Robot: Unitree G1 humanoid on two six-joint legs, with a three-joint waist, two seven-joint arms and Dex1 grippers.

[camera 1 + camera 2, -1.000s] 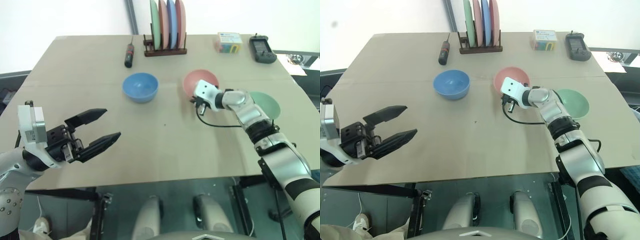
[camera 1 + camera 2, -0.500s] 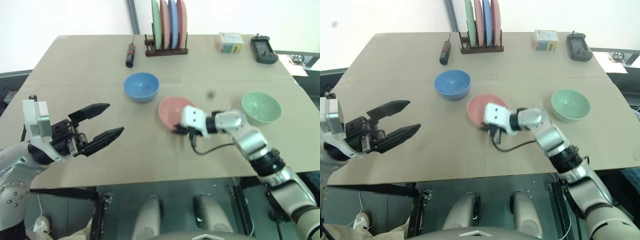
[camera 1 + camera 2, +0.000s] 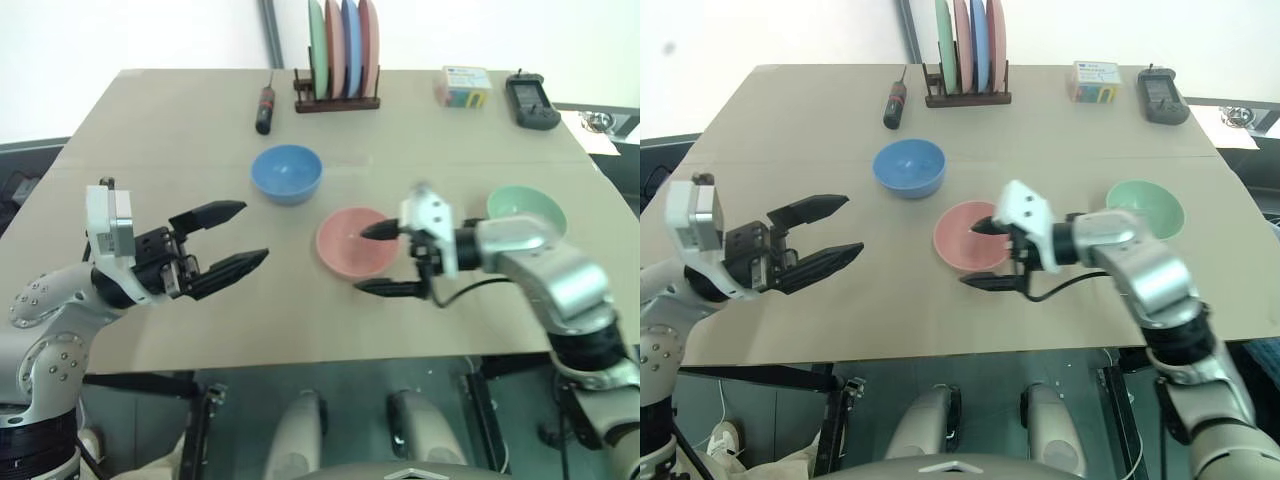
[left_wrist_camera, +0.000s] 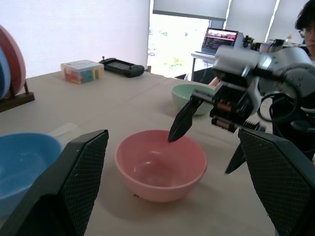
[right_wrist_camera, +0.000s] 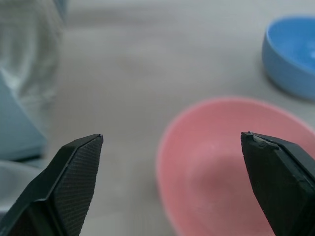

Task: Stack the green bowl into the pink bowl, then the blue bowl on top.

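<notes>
So far nothing is stacked: the pink bowl [image 3: 357, 241] sits empty near the middle of the table [image 3: 150, 130], the blue bowl [image 3: 286, 173] just behind it toward the far edge, and the green bowl [image 3: 526, 213] apart toward the right edge. The right gripper [image 3: 388, 259] hangs spread wide at the pink bowl's near rim, holding nothing. The left gripper [image 3: 232, 236] hovers wide apart and empty to the left of the pink bowl. Both stacking steps remain.
</notes>
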